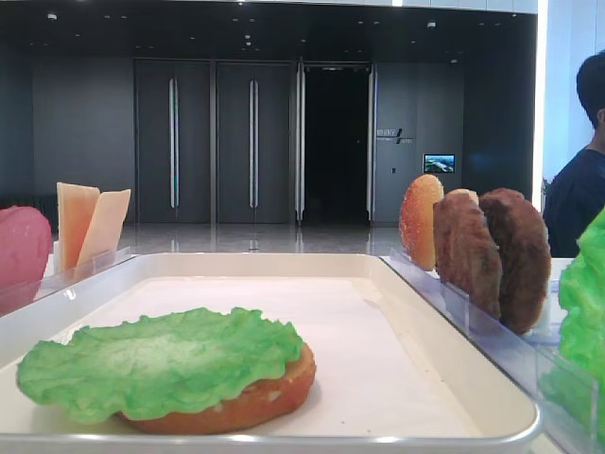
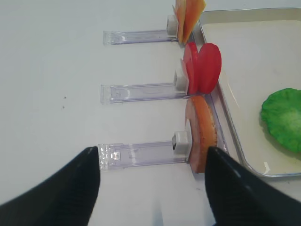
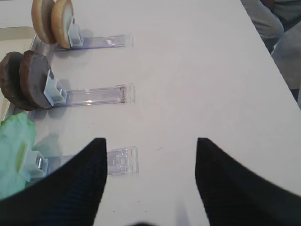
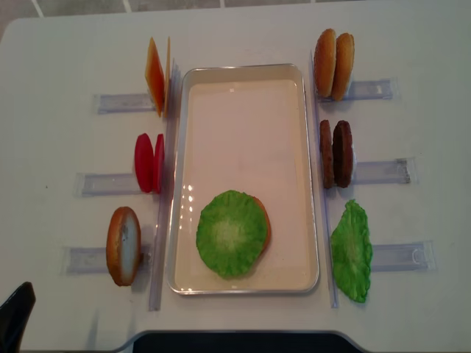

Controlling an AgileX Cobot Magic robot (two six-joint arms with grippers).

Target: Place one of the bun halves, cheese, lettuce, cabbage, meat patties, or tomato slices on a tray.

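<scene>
Working from the left, we saw the left gripper [image 2: 153, 188] hanging with its dark fingers spread and nothing between them, just short of the nearest clear plastic rack [image 2: 141, 153]. That rack carried one round golden-brown bun half [image 2: 203, 134] standing on edge, dead ahead of the jaws and slightly right, its flat faces pointing along the rack, so its rim lay in line with the reach. Beyond it stood two pinkish-red round tomato slices [image 2: 203, 68], then two thin pale yellow-orange cheese slices [image 2: 189, 16]. In the middle, the large off-white rectangular tray [image 4: 243, 73] already held one bun half [image 4: 262, 224] under one ruffled bright green lettuce leaf [image 4: 229, 234]. On the right side we counted two more bun halves [image 4: 333, 65], two dark brown rough meat patties [image 4: 335, 153] and one further lettuce leaf [image 4: 351, 251]. The right gripper [image 3: 150, 183] was likewise released and empty, with that leaf ahead and to its left. We judged each arm nearer its own row, so the choice of the next piece decided which arm should reach.
</scene>
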